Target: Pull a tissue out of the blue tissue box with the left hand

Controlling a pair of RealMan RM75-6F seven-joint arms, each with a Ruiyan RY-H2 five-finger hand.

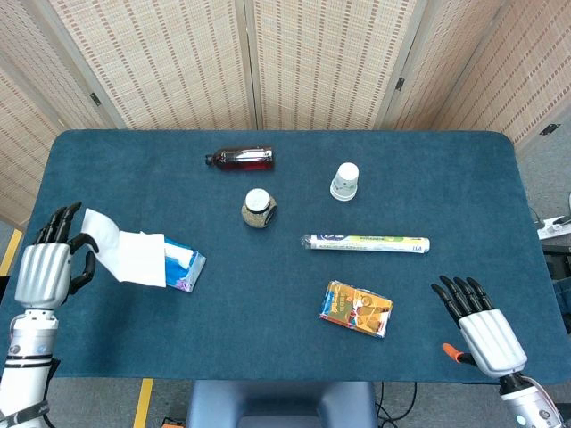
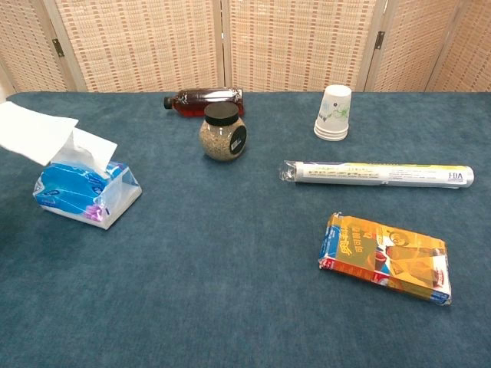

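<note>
The blue tissue box [image 1: 183,267] [image 2: 80,197] lies at the left of the table, with a fresh tissue [image 2: 93,145] poking out of its top. My left hand [image 1: 46,267] is off to the left of the box, near the table's left edge, and pinches a loose white tissue [image 1: 125,253] [image 2: 34,132] that hangs free and stretches toward the box. The chest view shows the tissue but not the hand. My right hand [image 1: 480,326] rests open at the front right, holding nothing.
A dark red bottle [image 1: 241,159] lies at the back. A lidded jar [image 1: 258,208], a paper cup [image 1: 344,181], a long white roll [image 1: 366,242] and an orange packet [image 1: 356,308] are spread across the middle and right of the table.
</note>
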